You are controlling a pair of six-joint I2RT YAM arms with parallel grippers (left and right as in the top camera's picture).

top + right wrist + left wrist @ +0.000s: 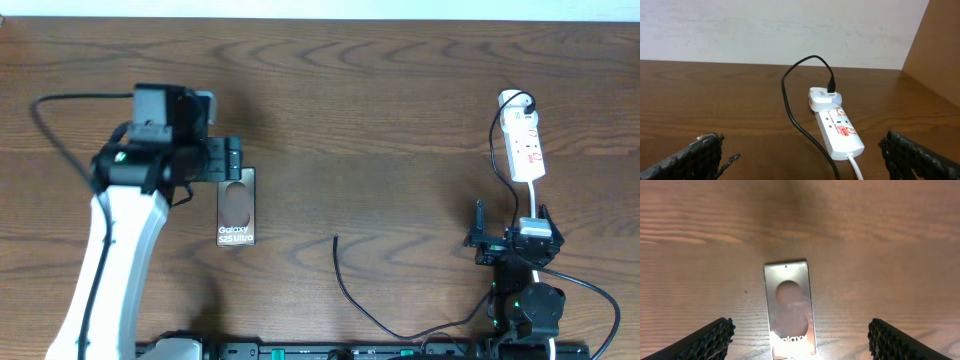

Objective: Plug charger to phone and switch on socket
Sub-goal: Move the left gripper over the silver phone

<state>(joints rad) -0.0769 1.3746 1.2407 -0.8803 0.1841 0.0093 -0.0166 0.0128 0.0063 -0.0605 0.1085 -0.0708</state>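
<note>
The bronze-brown phone point(237, 208) lies flat at the left, its "Galaxy" lettering toward the front. It also shows in the left wrist view point(790, 310). My left gripper point(232, 160) hovers over its far end, open wide and empty point(801, 327). The white socket point(524, 145) lies at the far right, with a white adapter point(822, 98) plugged in at its far end. The black charger cable point(352, 295) runs from the adapter past my right gripper; its free tip point(335, 238) lies on the table centre. My right gripper point(512, 232) is open and empty just in front of the socket point(840, 131).
The white socket cord point(856, 167) leads toward the right arm. The charger cable point(790, 110) loops left of the socket. A pale wall stands behind the table's far edge, and a wooden side panel point(940, 55) is at the right.
</note>
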